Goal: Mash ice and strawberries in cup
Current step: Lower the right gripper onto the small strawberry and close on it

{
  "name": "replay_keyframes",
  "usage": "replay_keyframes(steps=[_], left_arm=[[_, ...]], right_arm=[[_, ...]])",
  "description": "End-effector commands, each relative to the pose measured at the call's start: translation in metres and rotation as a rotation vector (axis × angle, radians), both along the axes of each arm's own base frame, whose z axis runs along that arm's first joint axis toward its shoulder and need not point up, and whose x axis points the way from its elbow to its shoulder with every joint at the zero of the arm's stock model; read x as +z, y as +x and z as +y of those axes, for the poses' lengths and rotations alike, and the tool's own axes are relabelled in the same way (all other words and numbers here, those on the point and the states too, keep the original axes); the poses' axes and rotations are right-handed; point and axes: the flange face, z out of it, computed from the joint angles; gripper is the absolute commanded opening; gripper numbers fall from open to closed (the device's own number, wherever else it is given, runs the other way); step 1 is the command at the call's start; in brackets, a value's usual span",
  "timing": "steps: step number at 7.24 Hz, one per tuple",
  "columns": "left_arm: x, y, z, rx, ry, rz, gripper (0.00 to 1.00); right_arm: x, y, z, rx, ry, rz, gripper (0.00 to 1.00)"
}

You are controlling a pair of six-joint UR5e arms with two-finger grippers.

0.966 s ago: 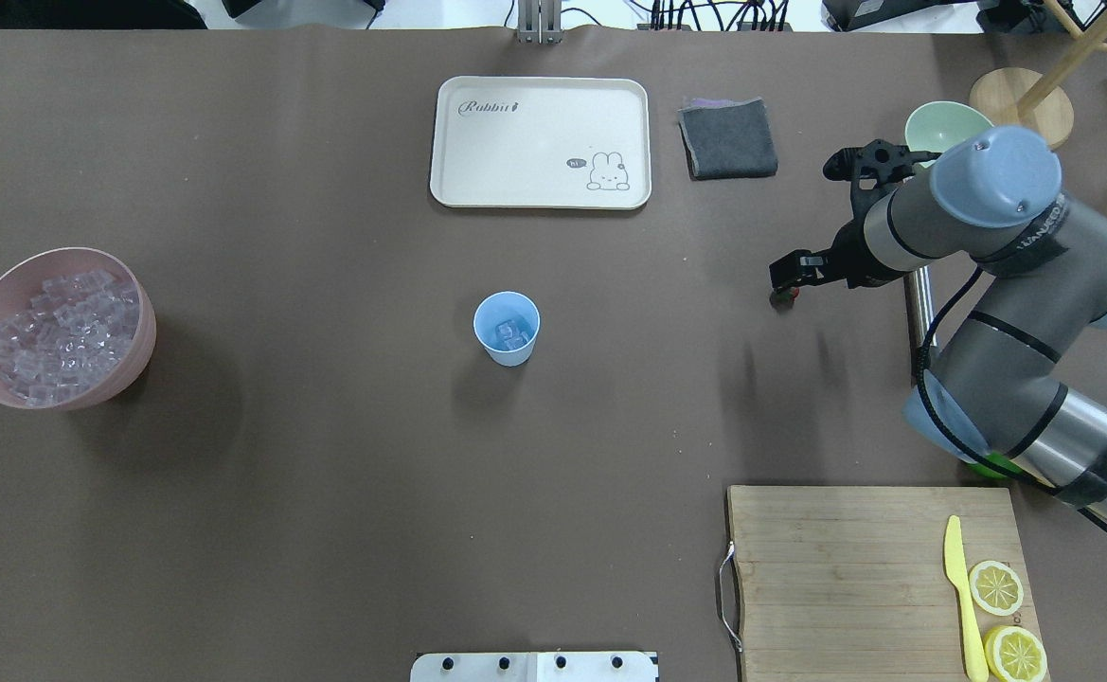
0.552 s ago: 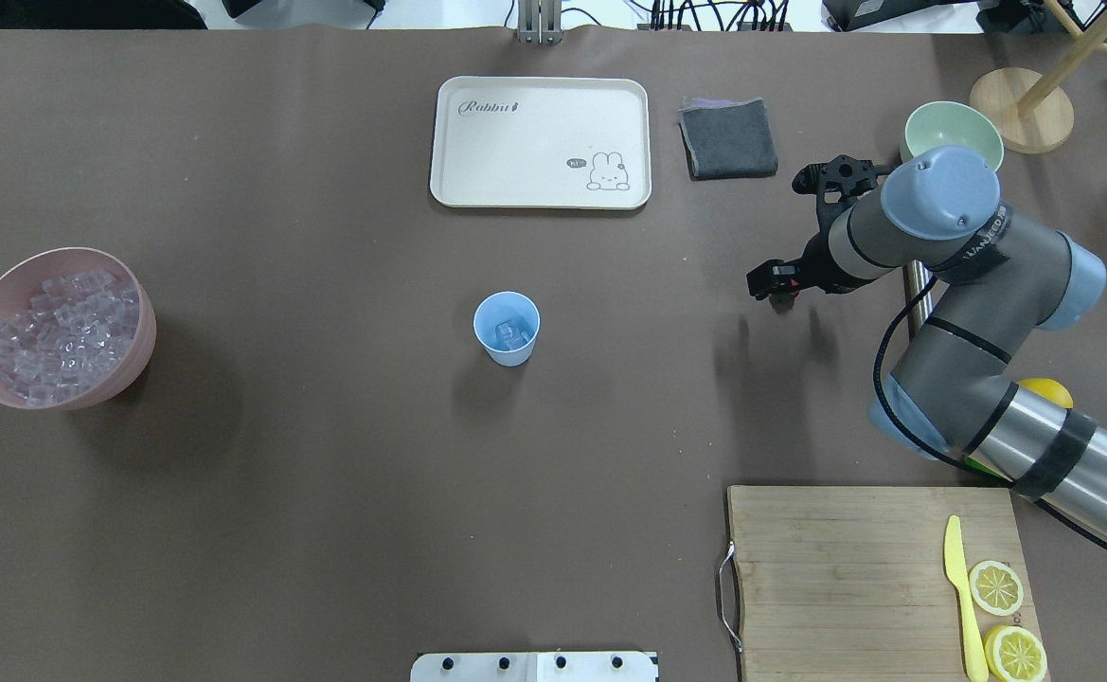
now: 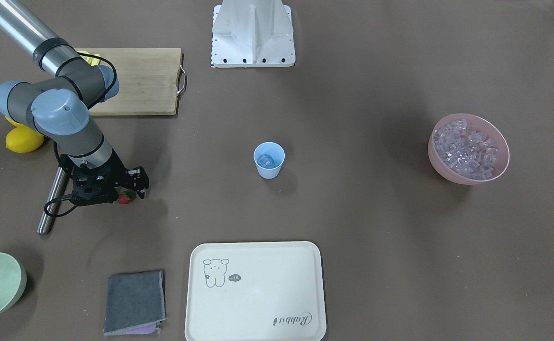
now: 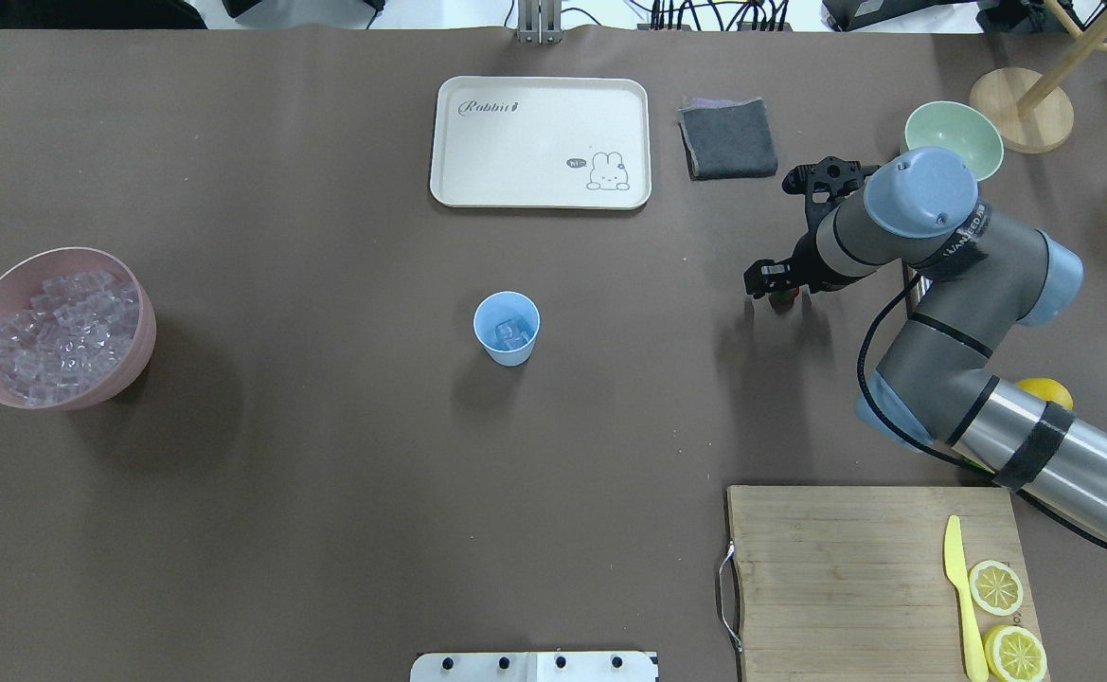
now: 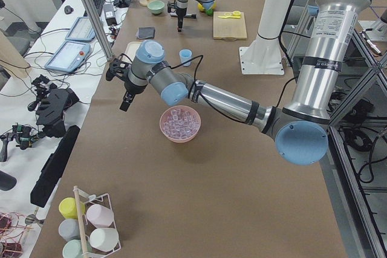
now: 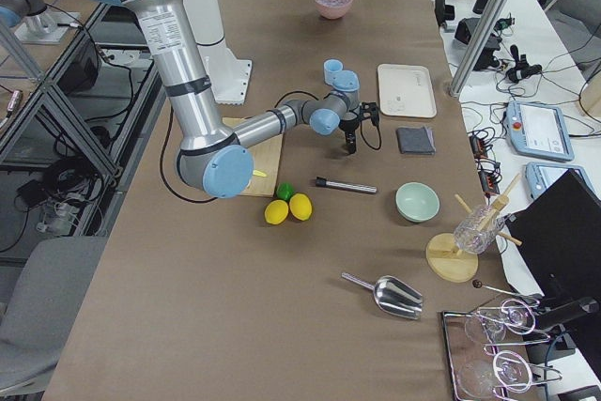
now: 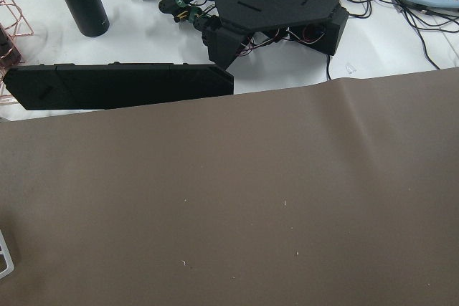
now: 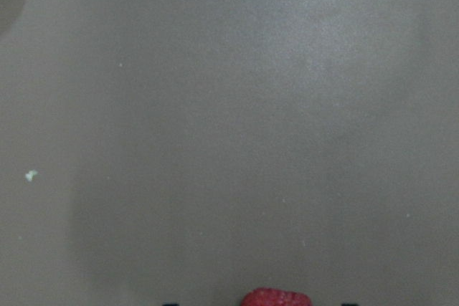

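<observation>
Right fingers spread open, straddling strawberry on table, nothing held. Left fingers raised; wide open. Cup mid-table holds ice

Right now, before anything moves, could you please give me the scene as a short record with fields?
cup: upright near the middle of the table, with a few ice cubes inside
strawberry: lying on the table, not in the cup
right gripper: low over the strawberry, fingers seem apart on either side of it
left gripper: raised near the pink bowl full of ice; wide open
</observation>
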Motion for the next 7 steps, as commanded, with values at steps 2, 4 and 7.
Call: replay_keyframes(steps=[2,4,7], left_arm=[[-0.003,0.0,-0.003,0.0,-0.002,0.0,0.97],[-0.004,0.0,-0.002,0.0,-0.002,0.001,0.97],[-0.001,-0.002,0.001,-0.001,-0.004,0.001,0.97]], right_arm=[[0.002,0.005,-0.001,-0.006,0.002,0.003,0.0],[-0.019,0.033,-0.026,0.019,-0.011,-0.041,0.0],[-0.168,0.006,-0.017,-0.004,-0.008,-0.06,0.0]])
